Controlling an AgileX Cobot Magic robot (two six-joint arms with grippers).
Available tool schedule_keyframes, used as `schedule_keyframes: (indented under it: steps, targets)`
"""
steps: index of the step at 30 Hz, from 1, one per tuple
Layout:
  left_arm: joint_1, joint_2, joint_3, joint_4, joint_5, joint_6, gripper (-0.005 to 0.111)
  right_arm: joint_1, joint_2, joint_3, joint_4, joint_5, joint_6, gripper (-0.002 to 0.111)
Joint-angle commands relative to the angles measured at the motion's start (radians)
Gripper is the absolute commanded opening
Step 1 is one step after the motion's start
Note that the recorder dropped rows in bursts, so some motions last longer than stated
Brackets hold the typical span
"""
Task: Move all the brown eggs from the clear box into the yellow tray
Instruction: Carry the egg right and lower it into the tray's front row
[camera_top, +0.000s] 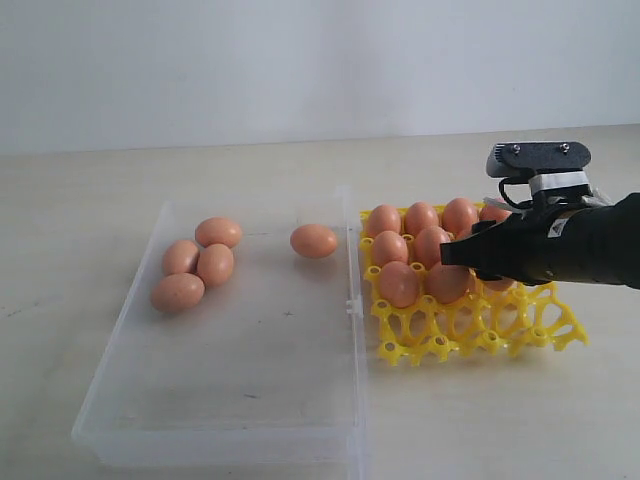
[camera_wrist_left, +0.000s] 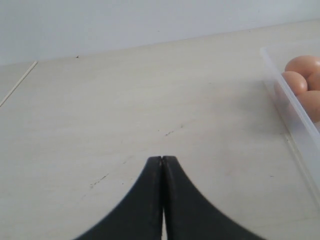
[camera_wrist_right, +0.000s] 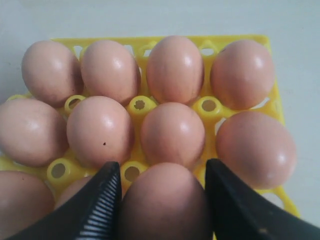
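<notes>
Orange-brn eggs (camera_top: 314, 240), bright yel. tray (camera_top: 470, 335), clear box (camera_top: 220, 440), blk right pincer (camera_wrist_right: 162, 164), pale beige table (camera_top: 80, 190).

The brown eggs (camera_top: 314, 241) look smooth, the yellow tray (camera_top: 438, 345) glossy plastic, the clear box (camera_top: 250, 380) plastic.

The exterior view looks down aslant across the table (camera_top: 100, 200) at the clear box (camera_top: 250, 380) and yellow tray (camera_top: 470, 335). The left wrist view skims low toward the box (brown eggs (camera_wrist_left: 301, 65) behind its wall); the right wrist view hangs close above the tray.
</notes>
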Motion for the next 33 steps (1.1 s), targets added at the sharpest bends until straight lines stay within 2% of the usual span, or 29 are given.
schedule_keyframes:
  steps: [1, 8, 14, 20, 33]
  targets:
    - [0.002, -0.006, -0.004, -0.001, -0.006, -0.005, 0.000, -0.003, -0.002, 0.003, -0.011, -0.004, 0.028, 0.006]
    - [0.002, -0.006, -0.004, -0.001, -0.006, -0.005, 0.000, -0.003, -0.002, 0.003, -0.011, -0.013, 0.023, 0.038]
    - [0.002, -0.006, -0.004, -0.001, -0.006, -0.005, 0.000, -0.003, -0.002, 0.003, -0.011, -0.015, 0.023, 0.053]
    - [0.002, -0.006, -0.004, -0.001, -0.006, -0.005, 0.000, -0.003, -0.002, 0.003, -0.011, -0.015, 0.023, 0.058]
    - [0.002, -0.006, -0.004, -0.001, -0.006, -0.005, 0.000, -0.003, -0.002, 0.003, -0.011, -0.008, 0.023, 0.058]
